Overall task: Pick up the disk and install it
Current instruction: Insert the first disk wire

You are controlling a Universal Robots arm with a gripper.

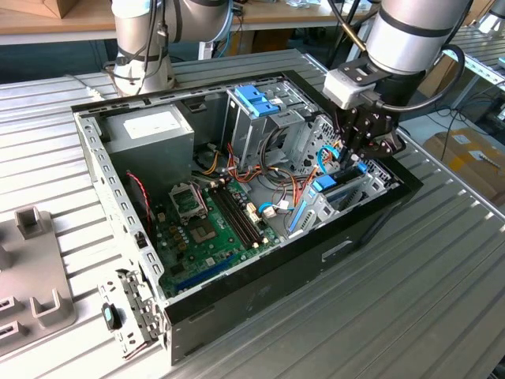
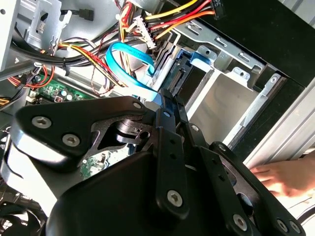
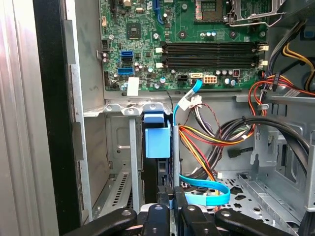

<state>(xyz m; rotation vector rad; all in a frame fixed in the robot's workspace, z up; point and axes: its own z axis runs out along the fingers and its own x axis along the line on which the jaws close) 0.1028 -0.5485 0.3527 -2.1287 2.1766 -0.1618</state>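
The disk [image 1: 338, 191] stands on edge in the drive bay at the exterior view's right end of the open computer case [image 1: 260, 292]. Its light-blue carrier [image 3: 157, 140] sits between the bay's metal walls, and the blue rail shows again beside the fingertips as the disk [image 2: 183, 73]. My gripper [image 1: 353, 162] hangs directly over that bay, fingers pointing down into it. In both wrist views the gripper [image 2: 170, 96] [image 3: 172, 199] has its black fingers drawn together, right at the disk's upper edge and next to a thin metal divider. I see nothing held between them.
Red, yellow and black cables [image 3: 216, 137] and a thin blue cable [image 3: 204, 196] crowd the bay. The green motherboard [image 1: 205, 225], power supply [image 1: 150, 130] and blue-latched cage [image 1: 256, 99] lie inside the case. A person's hand [image 2: 288, 177] rests outside the case wall. A grey fixture [image 1: 31, 268] lies at the exterior view's left.
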